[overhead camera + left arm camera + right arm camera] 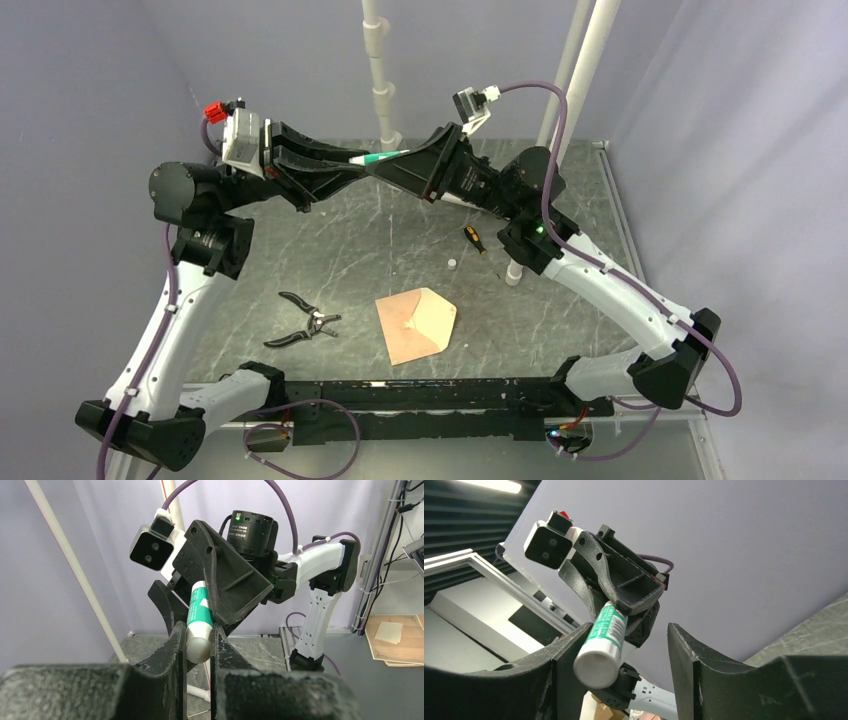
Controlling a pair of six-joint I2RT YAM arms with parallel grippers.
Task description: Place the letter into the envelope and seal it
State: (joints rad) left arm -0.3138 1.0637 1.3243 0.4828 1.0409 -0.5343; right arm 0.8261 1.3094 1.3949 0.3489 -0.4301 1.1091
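Note:
The envelope [417,323] lies flat on the table near the front middle, its paler pointed flap open toward the right. No separate letter shows. Both arms are raised high over the back of the table and meet tip to tip. My left gripper [352,170] [198,630] is shut on the white end of a green-and-white glue stick [378,157] [198,615]. My right gripper [388,165] [629,627] is open around the stick's other end [604,640], which lies against one finger with a wide gap to the other.
Black-handled pliers [303,322] lie left of the envelope. A small screwdriver [473,239] and a tiny white cap [452,263] lie behind it. White pipes [380,70] stand at the back. The right arm's elbow hangs over the right side.

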